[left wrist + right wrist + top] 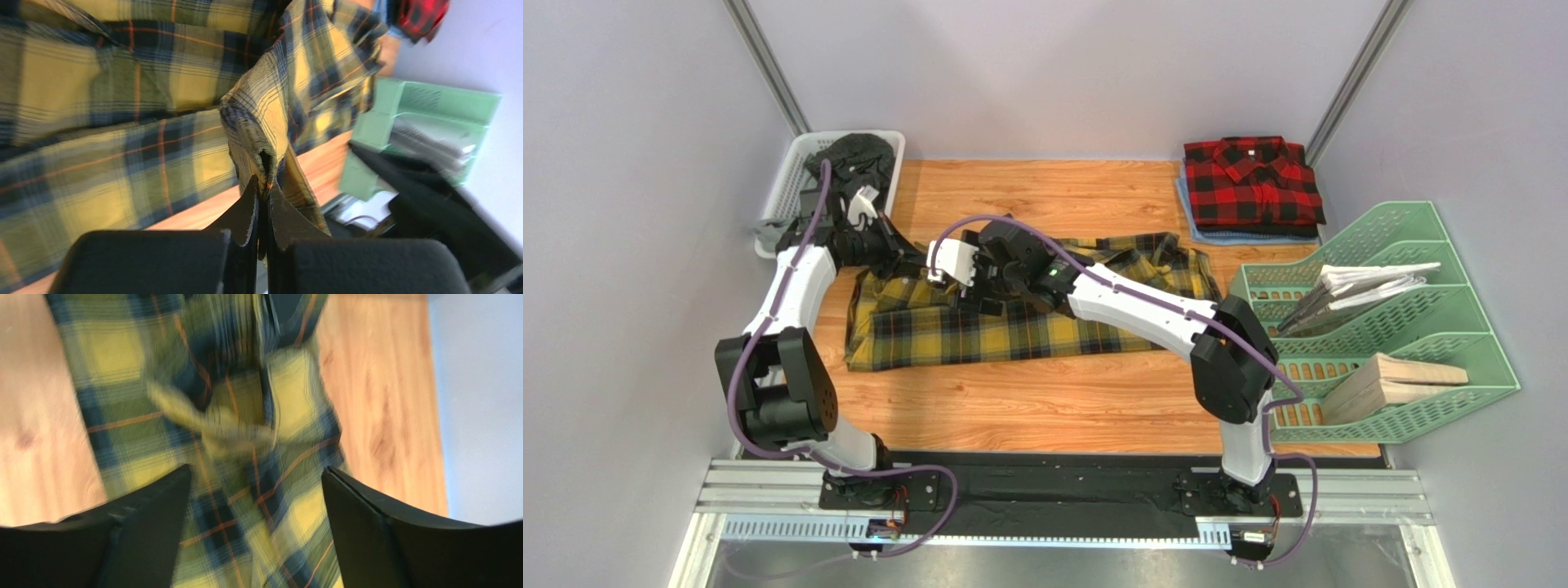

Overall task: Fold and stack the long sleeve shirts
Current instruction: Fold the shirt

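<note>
On the table (1051, 404), the yellow shirt (952, 331) lies half spread: light, limp flannel, so with your left gripper (263, 190) pinching a fold and right gripper (256, 478) open over it, grab hems, not loose middles.

This looks like a robot test cell in a lab. Blank lilac walls (634, 184) and bare metal corner posts (768, 67) box in a wood-grain tabletop (1038, 404) under the right gripper (255, 474). An aluminium mounting rail (768, 496) lies well to the near side of it, and a green mesh file rack (1406, 245) stands far to its right.
</note>
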Controlling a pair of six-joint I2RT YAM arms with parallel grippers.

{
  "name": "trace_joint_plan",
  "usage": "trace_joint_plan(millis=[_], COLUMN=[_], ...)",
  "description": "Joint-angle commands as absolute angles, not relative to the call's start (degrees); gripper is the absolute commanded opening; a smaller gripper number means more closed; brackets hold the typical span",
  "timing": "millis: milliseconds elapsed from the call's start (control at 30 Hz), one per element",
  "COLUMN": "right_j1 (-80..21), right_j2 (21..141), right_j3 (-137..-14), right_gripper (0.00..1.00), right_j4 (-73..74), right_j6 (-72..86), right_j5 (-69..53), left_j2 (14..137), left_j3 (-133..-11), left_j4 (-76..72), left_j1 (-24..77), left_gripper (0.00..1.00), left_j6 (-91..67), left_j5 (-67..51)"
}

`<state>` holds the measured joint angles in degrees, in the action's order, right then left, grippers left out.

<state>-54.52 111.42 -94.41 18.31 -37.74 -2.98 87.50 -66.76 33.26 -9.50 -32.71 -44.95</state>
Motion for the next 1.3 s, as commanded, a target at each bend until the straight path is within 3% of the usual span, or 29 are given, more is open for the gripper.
trace_joint_plan(millis=[0,33,133,300,500,533,600,767,900,1167,1267], right_j1=[-48.4,-46.6,-40.1,-32.4,-23.1,-22.2,-20.9,-20.3,-20.1,-18.6,-18.6], right_j2=[104.2,103.5,101.8,104.0,106.8,107.4,108.9,109.8,110.2,107.8,107.0], right_j3=[-96.7,-97.0,-97.6,-97.2,-92.9,-93.9,-94.7,-94.1,-92.4,-87.1,-85.5], right_gripper=[0.86,1.00,1.00,0.98,0.87,0.81,0.74,0.68,0.56,0.54,0.46], right_j4=[32.1,34.9,40.9,50.2,49.1,49.3,49.7,49.6,48.3,49.8,50.4], right_j6=[-33.8,-32.4,-28.6,-31.2,-30.3,-29.4,-27.8,-28.6,-30.8,-35.8,-36.1], right_j5=[-11.1,-16.7,-21.0,-16.5,-13.9,-14.9,-15.8,-15.3,-13.4,-13.8,-13.3], left_j2=[89.8,90.4,91.3,89.7,91.2,91.5,92.2,91.8,92.1,93.8,94.0], left_j3=[-72.5,-73.8,-74.9,-75.1,-75.5,-75.8,-76.0,-77.3,-77.6,-77.2,-77.2], left_j4=[46.2,48.2,50.9,52.8,53.6,53.9,54.7,56.0,56.8,55.8,55.1], left_j1=[-9.3,-9.4,-9.4,-9.6,-9.7,-9.7,-9.9,-10.5,-10.5,-11.4,-11.6], left_gripper=[0.00,0.00,0.00,0.00,0.00,0.00,0.00,0.00,0.00,0.00,0.00], left_j6=[-11.4,-7.7,-2.7,2.0,6.1,7.8,10.6,14.7,17.0,21.1,22.7], left_j5=[-41.8,-41.3,-41.2,-39.5,-38.9,-38.6,-37.4,-36.1,-35.0,-30.8,-29.8])
